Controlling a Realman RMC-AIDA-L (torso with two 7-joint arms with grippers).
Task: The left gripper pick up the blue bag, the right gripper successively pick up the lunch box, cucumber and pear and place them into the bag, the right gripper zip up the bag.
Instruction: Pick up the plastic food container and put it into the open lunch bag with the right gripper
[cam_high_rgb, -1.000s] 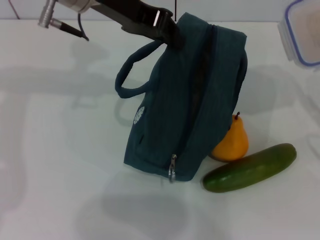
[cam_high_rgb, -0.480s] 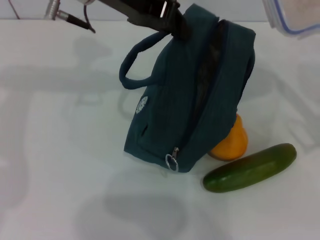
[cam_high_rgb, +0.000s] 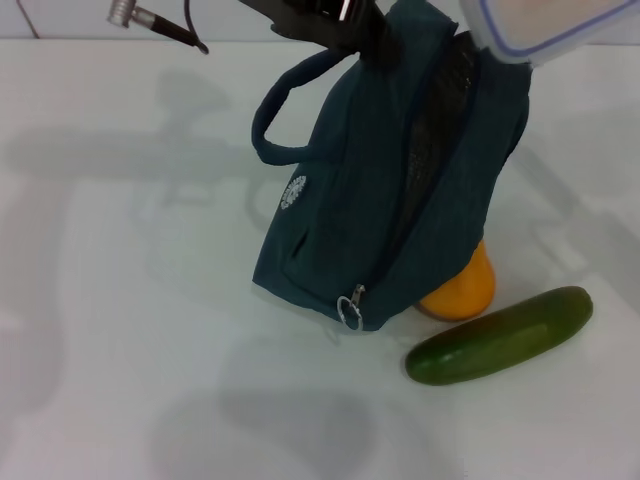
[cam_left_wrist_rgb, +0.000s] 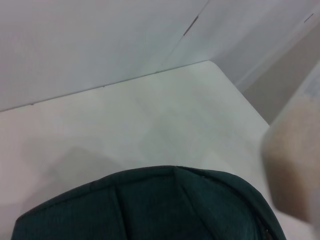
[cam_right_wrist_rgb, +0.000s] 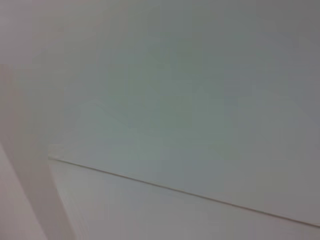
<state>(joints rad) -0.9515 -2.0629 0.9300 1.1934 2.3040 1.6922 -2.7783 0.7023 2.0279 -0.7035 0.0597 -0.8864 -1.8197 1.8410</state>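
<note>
Head view shows the left tool (cam_high_rgb: 355, 22) clamped on the top edge of the blue bag (cam_high_rgb: 385, 180), holding it tilted over the white table (cam_high_rgb: 120, 300), its lower corner by the zipper ring pull (cam_high_rgb: 349, 312) down close to the surface. One loop handle (cam_high_rgb: 285, 115) hangs free on the bag's left face. The zip runs open up the front of the bag, and the mouth gapes at the upper right.

The lunch box (cam_high_rgb: 545, 25) sits at the top edge of the frame, just above and to the right of that open mouth, its blue-rimmed lid facing the camera. The right tool carrying it is out of sight, so its grip cannot be told. The coming move turns on this: the opening lies below and to the left of the box, and the bag's long axis slants down toward the camera, so the box probably needs to slide in along that slant.

The pear (cam_high_rgb: 462, 290) rests on the table behind the bag's lower corner, half hidden, with the cucumber (cam_high_rgb: 500, 335) lying just beside it, long axis rising to the right.

Against a second ago, the box has travelled leftward from the right edge to over the bag, and the bag has been lifted and shifted slightly right, covering more of the pear.
</note>
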